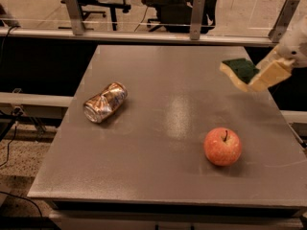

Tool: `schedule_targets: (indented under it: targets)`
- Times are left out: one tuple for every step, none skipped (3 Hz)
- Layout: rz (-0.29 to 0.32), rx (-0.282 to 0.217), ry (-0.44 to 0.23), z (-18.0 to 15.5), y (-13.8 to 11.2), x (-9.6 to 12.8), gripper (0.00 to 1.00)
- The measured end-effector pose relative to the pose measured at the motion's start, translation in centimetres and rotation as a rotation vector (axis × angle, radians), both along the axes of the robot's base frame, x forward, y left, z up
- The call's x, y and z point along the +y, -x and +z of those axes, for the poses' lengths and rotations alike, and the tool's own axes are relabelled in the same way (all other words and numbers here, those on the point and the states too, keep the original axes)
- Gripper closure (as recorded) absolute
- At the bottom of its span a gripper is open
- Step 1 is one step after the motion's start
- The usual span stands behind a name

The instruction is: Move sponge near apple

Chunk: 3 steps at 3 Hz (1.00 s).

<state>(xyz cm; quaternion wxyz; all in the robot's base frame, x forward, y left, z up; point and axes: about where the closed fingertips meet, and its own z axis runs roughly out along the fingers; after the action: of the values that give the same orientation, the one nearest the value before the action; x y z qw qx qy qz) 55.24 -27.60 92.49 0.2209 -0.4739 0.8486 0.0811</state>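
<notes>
Holding the sponge (238, 70), the pincer (263, 77) hangs beyond the apple (223, 146).

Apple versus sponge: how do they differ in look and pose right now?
The apple is round and red-orange; the sponge is flat, dark green over pale foam. The apple sits on the table, stem up, untouched; the sponge is tilted, gripped by the pincer at the table's far right edge. Both are on the table's right side.
</notes>
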Motion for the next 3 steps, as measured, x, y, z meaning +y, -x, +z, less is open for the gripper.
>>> schedule_targets:
  targets:
    - [0.096, 0.003, -0.014, -0.3, 3.3, -0.2, 1.00]
    - [0.183, 0.018, -0.005, -1.2, 6.1, -0.2, 1.00]
    - [0.250, 0.033, 0.009, -1.8, 8.4, -0.3, 1.00]
